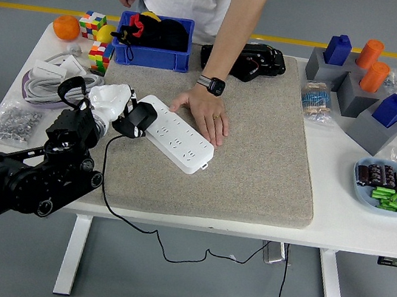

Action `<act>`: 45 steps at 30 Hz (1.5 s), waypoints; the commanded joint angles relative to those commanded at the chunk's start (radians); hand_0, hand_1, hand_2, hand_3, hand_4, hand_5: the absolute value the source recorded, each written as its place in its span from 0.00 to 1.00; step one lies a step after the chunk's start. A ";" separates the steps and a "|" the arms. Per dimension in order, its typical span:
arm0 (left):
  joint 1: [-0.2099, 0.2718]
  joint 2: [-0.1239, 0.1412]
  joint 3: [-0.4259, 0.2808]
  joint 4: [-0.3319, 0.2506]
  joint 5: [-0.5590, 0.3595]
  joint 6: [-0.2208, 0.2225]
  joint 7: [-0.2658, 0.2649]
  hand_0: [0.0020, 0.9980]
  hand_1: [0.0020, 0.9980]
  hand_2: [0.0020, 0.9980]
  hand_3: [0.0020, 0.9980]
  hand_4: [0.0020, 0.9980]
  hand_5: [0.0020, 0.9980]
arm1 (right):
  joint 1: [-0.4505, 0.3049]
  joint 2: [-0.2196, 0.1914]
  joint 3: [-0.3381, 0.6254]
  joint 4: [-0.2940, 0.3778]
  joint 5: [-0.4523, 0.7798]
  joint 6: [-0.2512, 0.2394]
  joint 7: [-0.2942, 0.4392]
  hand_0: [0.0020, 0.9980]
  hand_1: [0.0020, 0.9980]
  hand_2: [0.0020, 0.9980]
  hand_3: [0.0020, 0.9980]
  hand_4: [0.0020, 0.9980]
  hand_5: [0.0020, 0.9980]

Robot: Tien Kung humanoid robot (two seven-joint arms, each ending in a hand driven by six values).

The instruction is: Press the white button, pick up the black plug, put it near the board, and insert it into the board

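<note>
Blue bin [149,56] with red clamp [134,27] inside

Left arm [21,182] reaches in from the lower left, its white hand [112,102] apparently curled in a grasp

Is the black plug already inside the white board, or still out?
Cannot tell: left hand holds black plug against the white board end; prongs hidden.

1. An orange [66,27] and a colourful cube [91,23] are seen at the worktop's [339,207] far left.
2. A blue bin [153,54] is placed just beside them.
3. A blue dish [385,188] of batteries is set near right.
</note>
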 joint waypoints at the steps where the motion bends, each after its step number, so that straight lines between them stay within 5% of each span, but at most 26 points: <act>1: 0.000 0.000 0.000 0.000 0.000 -0.001 0.001 0.10 0.25 0.38 0.56 0.82 0.00 | 0.000 0.000 0.001 0.000 0.000 0.000 0.000 0.64 0.61 0.65 0.63 0.67 0.40; 36: 0.008 0.017 -0.002 -0.047 -0.017 -0.006 0.027 0.11 0.26 0.41 0.58 0.86 0.03 | -0.003 0.003 0.006 0.000 -0.001 0.001 0.000 0.64 0.61 0.65 0.63 0.67 0.40; 37: 0.009 0.018 -0.003 -0.048 -0.020 -0.005 0.027 0.20 0.40 0.43 0.61 0.90 0.13 | -0.003 0.003 0.006 0.000 -0.001 0.001 0.000 0.64 0.61 0.65 0.63 0.67 0.40; 42: 0.010 0.019 -0.002 -0.054 -0.042 -0.010 0.022 0.20 0.40 0.43 0.61 0.90 0.13 | -0.004 0.003 0.005 -0.001 -0.001 0.001 0.000 0.64 0.61 0.65 0.63 0.67 0.40; 43: 0.011 0.019 -0.002 -0.055 -0.046 -0.011 0.021 0.58 0.74 0.62 0.74 0.99 0.45 | -0.004 0.003 0.005 -0.001 -0.001 0.001 0.000 0.64 0.61 0.65 0.63 0.67 0.40; 45: 0.013 0.019 -0.001 -0.056 -0.050 -0.014 0.021 0.58 0.74 0.62 0.74 0.99 0.45 | -0.005 0.002 0.006 -0.001 -0.001 0.001 0.000 0.64 0.61 0.65 0.63 0.67 0.40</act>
